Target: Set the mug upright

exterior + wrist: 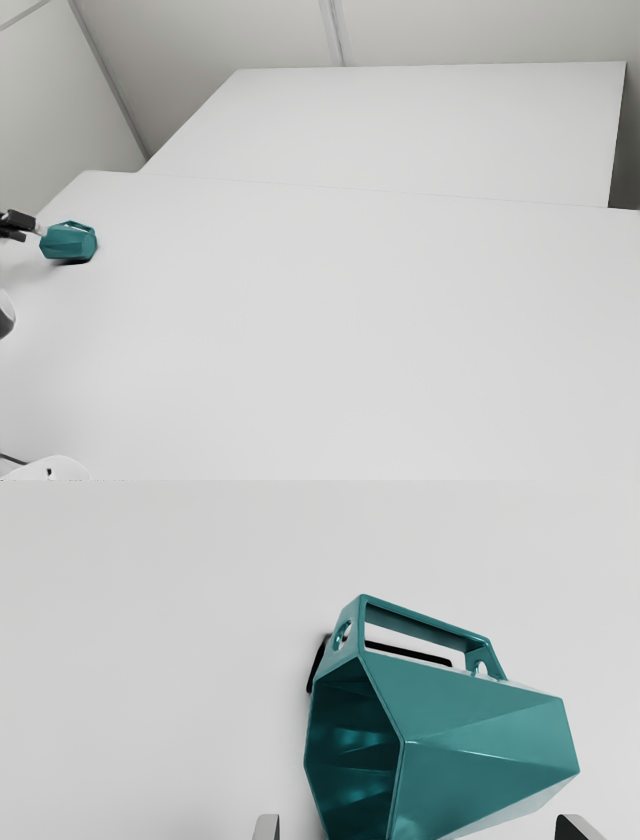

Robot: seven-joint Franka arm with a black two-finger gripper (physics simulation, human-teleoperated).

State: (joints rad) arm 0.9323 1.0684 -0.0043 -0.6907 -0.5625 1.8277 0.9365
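The gripper (421, 827) is open, its two fingers (267, 828) wide apart, with nothing pinched between them. I think they stand so wide to make room for the mug's fat body.

Just past the fingertips is the mug (465, 740), down on its side on the table (330, 320). Its open mouth (357, 760) looks toward one finger, and its closed bottom end is over by the other. So the mug lies across the gap, and if the fingers shut this way I guess they would press on the mouth and the bottom, not on the sides. That could make it slip or roll. The flat faces of the body may help it sit without rolling.

The handle (425, 622) sticks out on the side away from the fingertips, so it is out of their way. The mug is not upright like this; it would need to be tipped until its bottom sits flat.

Farther from the gripper, at the corner of the outside view, is a round white thing (50, 469) with a dark cord (12, 459). Past the table is another white top (400, 130), and then pale walls (200, 50).
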